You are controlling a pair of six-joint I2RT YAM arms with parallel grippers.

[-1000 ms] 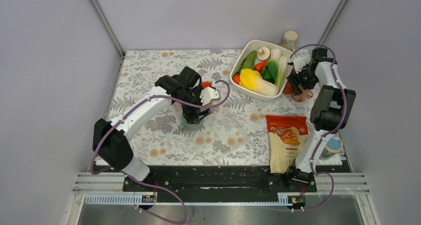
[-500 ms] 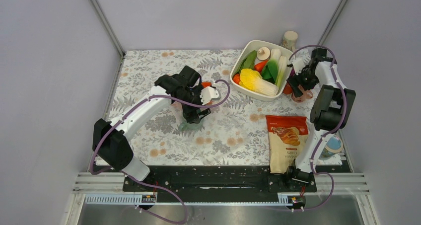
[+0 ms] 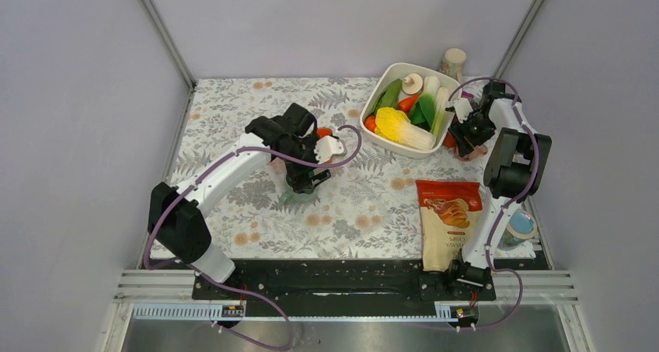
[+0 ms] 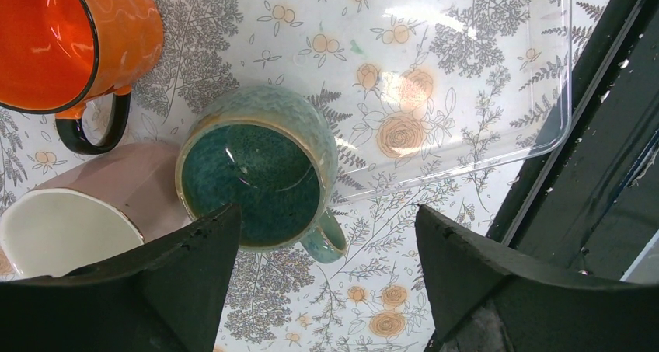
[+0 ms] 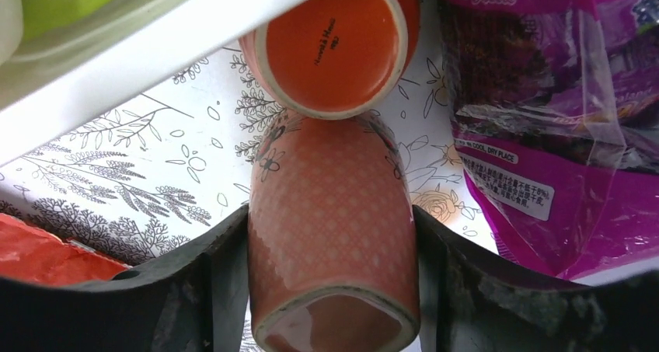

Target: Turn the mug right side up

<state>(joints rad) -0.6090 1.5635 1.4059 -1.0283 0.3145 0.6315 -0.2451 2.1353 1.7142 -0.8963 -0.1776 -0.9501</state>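
Note:
A salmon-pink patterned mug [image 5: 330, 235] sits between the fingers of my right gripper [image 5: 326, 239], which is shut on its sides. The mug's unglazed base faces the wrist camera and its mouth end points away, against an upturned orange cup [image 5: 330, 45]. In the top view this gripper [image 3: 471, 134] is at the far right, beside the white bowl, and mostly hides the mug [image 3: 469, 151]. My left gripper [image 4: 325, 216] is open and empty above an upright teal mug [image 4: 252, 177]; in the top view it [image 3: 303, 177] is at mid-table.
A white bowl [image 3: 373, 99] of toy vegetables stands left of the right gripper. A purple snack bag [image 5: 544, 119] lies right of the mug. An orange mug [image 4: 116, 26], a pink-and-white mug [image 4: 62, 235] and a clear tray [image 4: 544, 95] surround the teal mug. An orange snack bag [image 3: 448, 212] lies front right.
The right wrist has shifted slightly back and left with the pink mug in its grip, so the mug shows less from above. The left arm has barely moved.

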